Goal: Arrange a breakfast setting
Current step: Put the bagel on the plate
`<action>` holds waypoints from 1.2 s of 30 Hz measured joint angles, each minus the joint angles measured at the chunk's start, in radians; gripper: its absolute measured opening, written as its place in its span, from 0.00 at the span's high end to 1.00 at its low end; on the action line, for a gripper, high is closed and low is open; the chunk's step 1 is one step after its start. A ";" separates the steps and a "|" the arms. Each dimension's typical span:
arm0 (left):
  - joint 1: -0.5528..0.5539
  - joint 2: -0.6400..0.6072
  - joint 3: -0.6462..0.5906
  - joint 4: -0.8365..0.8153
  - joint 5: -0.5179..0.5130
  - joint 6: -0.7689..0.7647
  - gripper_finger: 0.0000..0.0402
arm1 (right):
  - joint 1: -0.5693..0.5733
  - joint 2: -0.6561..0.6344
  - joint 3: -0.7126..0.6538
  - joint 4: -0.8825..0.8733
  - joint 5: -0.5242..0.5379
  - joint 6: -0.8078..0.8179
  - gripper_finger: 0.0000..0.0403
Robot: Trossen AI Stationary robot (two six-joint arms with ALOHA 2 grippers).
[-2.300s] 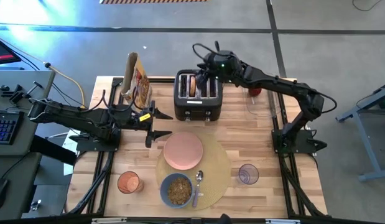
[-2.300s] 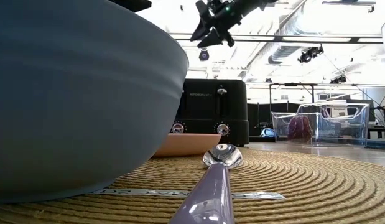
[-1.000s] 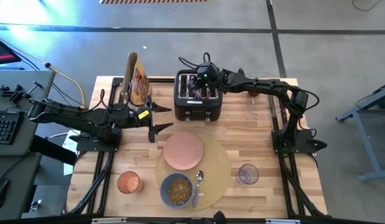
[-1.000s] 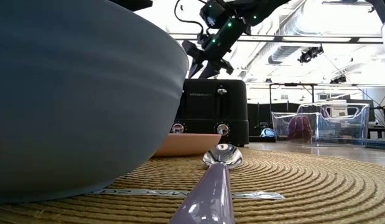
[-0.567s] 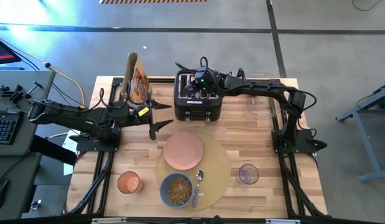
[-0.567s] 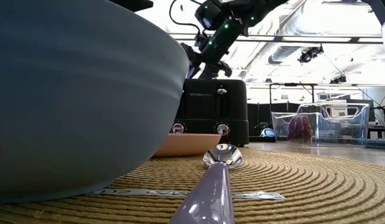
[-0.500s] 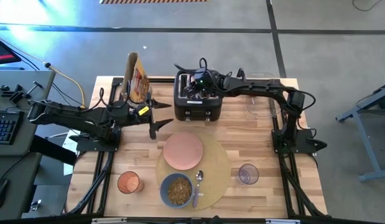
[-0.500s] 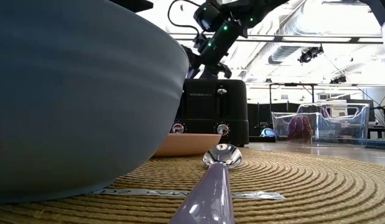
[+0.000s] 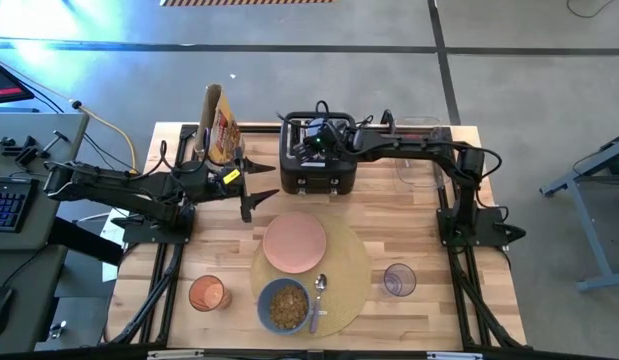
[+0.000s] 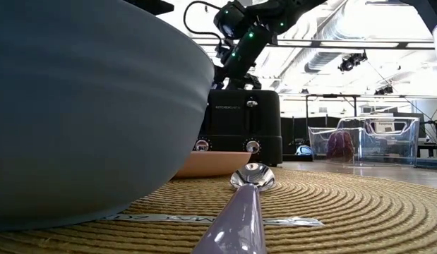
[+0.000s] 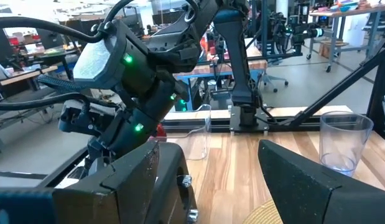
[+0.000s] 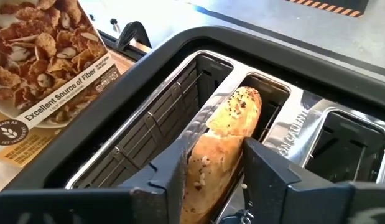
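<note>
A bagel [image 12: 224,134] stands on edge in a slot of the black toaster [image 9: 319,165] at the table's far middle. My right gripper [image 12: 214,163] [image 9: 309,143] is down over that slot and closing on the bagel. My left gripper [image 9: 251,188] [image 11: 223,186] hovers open and level beside the cereal box [image 9: 219,125], holding nothing. The pink plate [image 9: 295,241], blue bowl [image 9: 283,306] and spoon [image 9: 318,295] lie on the round placemat [image 9: 349,270]. The orange cup [image 9: 207,293] and the glass [image 9: 399,279] stand on the bare wood. The apple [image 10: 339,147] sits in a clear bin. My right gripper has the bagel's upper part [image 12: 195,163] between its two fingers [image 12: 167,177], one on each broad side. The fingers slant down from above, coming from the table's right. The bagel stands upright, its lower part inside the toaster's slot.
The toaster's other slots [image 12: 148,118] show no food. The cereal box stands just left of the toaster. A clear bin [image 9: 419,150] sits at the far right under my right arm. Bare wood lies between the toaster and the plate.
My right gripper has gone down, from above the toaster's middle onto its slots. My left arm has moved a little.
</note>
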 joint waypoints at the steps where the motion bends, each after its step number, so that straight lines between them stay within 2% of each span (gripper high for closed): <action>1: 0.000 0.000 0.000 0.000 0.000 0.000 0.34 | 0.001 0.000 0.000 0.000 0.003 0.001 0.70; 12: 0.000 0.000 0.000 0.000 0.000 0.000 0.34 | 0.001 0.000 0.000 0.012 0.031 0.025 0.87; 24: 0.000 0.000 0.000 -0.006 0.001 0.001 0.34 | 0.006 -0.003 -0.002 0.026 0.046 0.016 0.89; 36: 0.000 0.000 0.000 -0.007 0.000 0.000 0.34 | 0.006 -0.027 -0.002 0.021 0.053 -0.004 0.95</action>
